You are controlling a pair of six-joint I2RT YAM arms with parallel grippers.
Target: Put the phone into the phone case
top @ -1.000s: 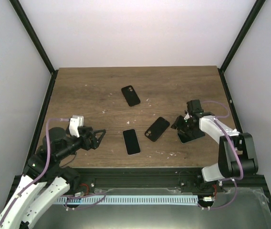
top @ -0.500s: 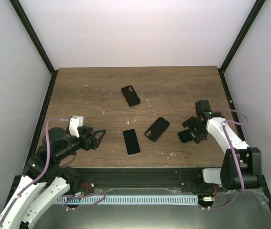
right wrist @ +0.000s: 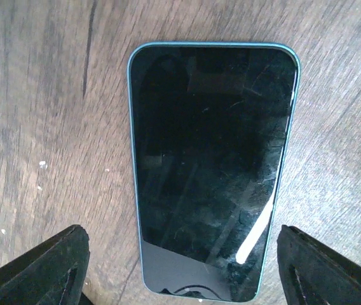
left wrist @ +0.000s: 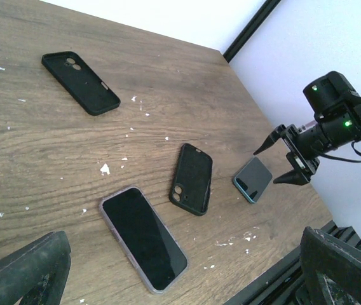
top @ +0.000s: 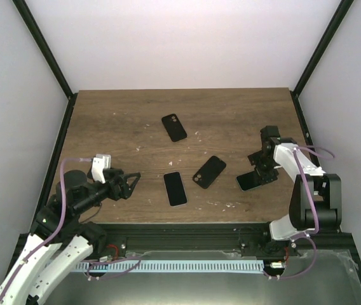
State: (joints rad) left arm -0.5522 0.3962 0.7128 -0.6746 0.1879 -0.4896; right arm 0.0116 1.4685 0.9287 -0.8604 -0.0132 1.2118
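Table (top: 117,114) of dark wood, flecked with white specks. Left gripper (top: 133,184) hangs high over the near-left part, fingers spread wide, nothing between them. Right gripper (left wrist: 268,166) near the right edge, fingers parted, gripping nothing.

Teal-edged phone (right wrist: 212,165) lies flat, screen up, just below the right gripper; a finger stands clear of it on either side. Clear-rimmed phone (left wrist: 143,238), screen up, lies near the front middle. No separate clear case can be made out.

One black case (left wrist: 192,178) with camera cutouts lies between the two phones. A second black cover (left wrist: 80,82) lies farther back, well apart.
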